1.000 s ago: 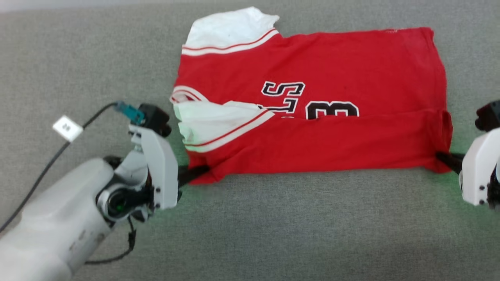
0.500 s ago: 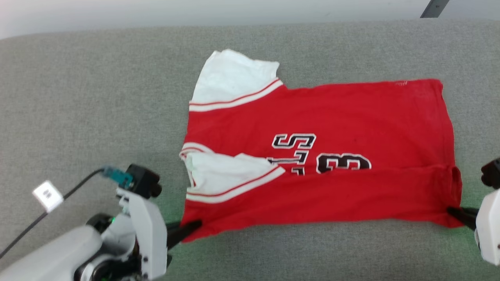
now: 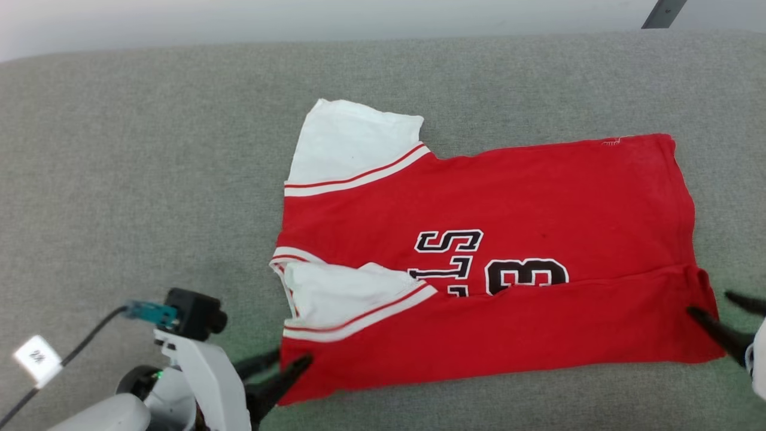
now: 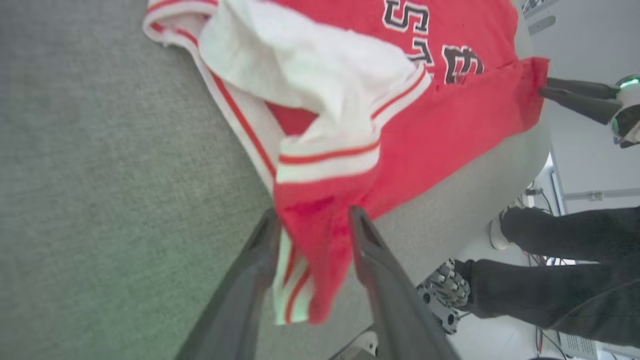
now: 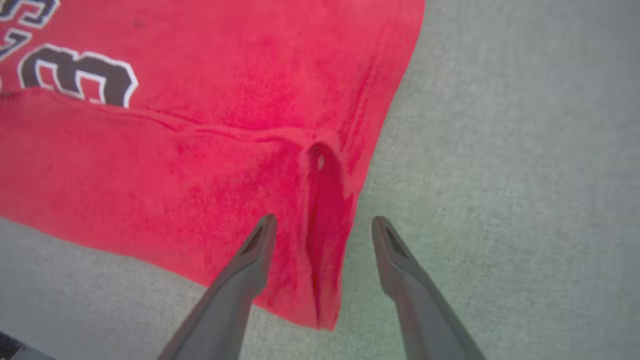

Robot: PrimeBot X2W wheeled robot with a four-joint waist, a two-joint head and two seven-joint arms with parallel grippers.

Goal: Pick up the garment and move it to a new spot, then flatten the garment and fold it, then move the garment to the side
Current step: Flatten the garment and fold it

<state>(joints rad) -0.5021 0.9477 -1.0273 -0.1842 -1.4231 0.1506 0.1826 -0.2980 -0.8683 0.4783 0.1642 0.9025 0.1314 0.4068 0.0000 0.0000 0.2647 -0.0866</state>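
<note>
The garment (image 3: 508, 227) lies flat on the padded table (image 3: 149, 179), stretched between the two grippers. One corner sits between the parted fingers of the left gripper (image 3: 291, 357). Just ahead of those fingertips the near sleeve (image 3: 341, 293) is folded onto the body, with the far sleeve (image 3: 353, 143) well beyond. The right gripper (image 3: 709, 302), fingers parted, straddles the opposite corner, where the edge laps over the body.

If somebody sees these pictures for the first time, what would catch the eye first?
The red jersey-style shirt with white sleeves stands out, lying partly folded on the grey fabric surface, its near edge turned up over the black-and-white number. At its near corners, the left end effector and the right end effector each stand open with a shirt corner between the dark fingers.
</note>
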